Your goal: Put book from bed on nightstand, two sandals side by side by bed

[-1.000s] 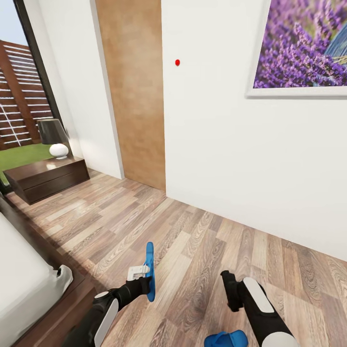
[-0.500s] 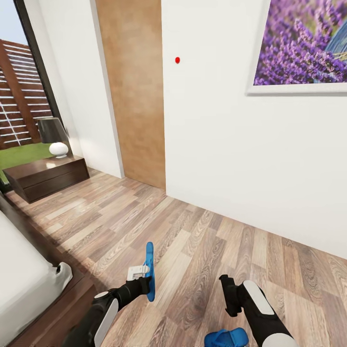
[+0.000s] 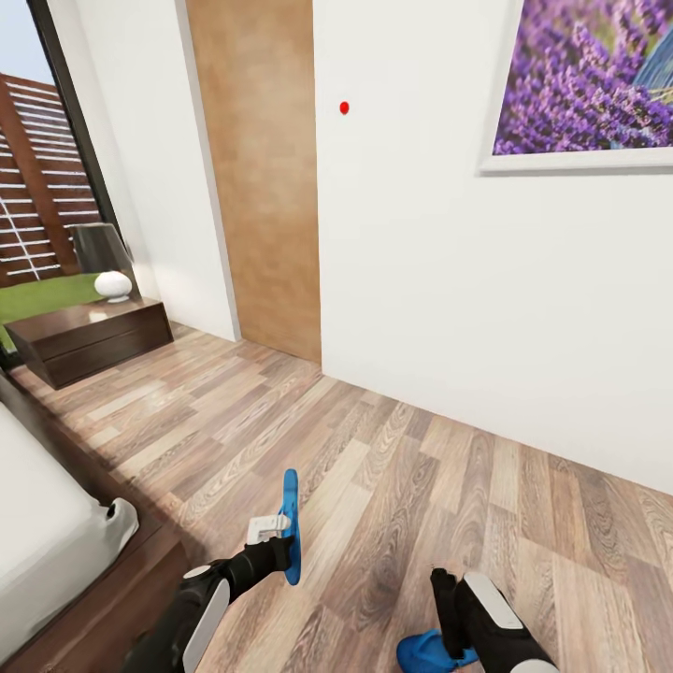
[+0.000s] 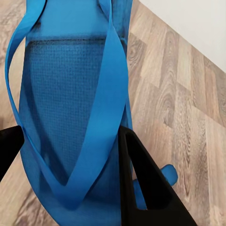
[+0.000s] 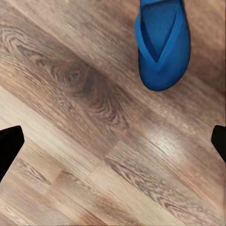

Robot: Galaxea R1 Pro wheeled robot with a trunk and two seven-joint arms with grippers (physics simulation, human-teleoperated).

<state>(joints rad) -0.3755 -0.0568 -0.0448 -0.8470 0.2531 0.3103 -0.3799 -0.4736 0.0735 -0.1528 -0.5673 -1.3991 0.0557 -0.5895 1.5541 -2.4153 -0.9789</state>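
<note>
My left gripper (image 3: pixel 280 535) is shut on a bright-blue sandal (image 3: pixel 291 525), holding it on edge above the wood floor; up close the sandal (image 4: pixel 70 108) with its straps sits between the black fingers (image 4: pixel 141 183). The second sandal (image 3: pixel 425 651) lies flat on the floor at the lower edge, partly hidden behind my right arm. My right gripper (image 3: pixel 447 603) hangs just above it, open, and that sandal (image 5: pixel 162 42) lies ahead of the spread fingertips. The bed (image 3: pixel 56 533) with its grey mattress fills the lower left. A dark-brown nightstand (image 3: pixel 89 341) stands at the far left. The book is out of view.
A lamp (image 3: pixel 107 266) with a dark shade stands on the nightstand. A plain wooden door (image 3: pixel 262 178) and a white wall with a lavender picture (image 3: pixel 589 84) lie ahead. Open plank floor (image 3: pixel 393 467) stretches between bed and wall.
My right arm has dropped lower, toward the sandal on the floor. The view has shifted slightly. The left gripper keeps its sandal in the same place.
</note>
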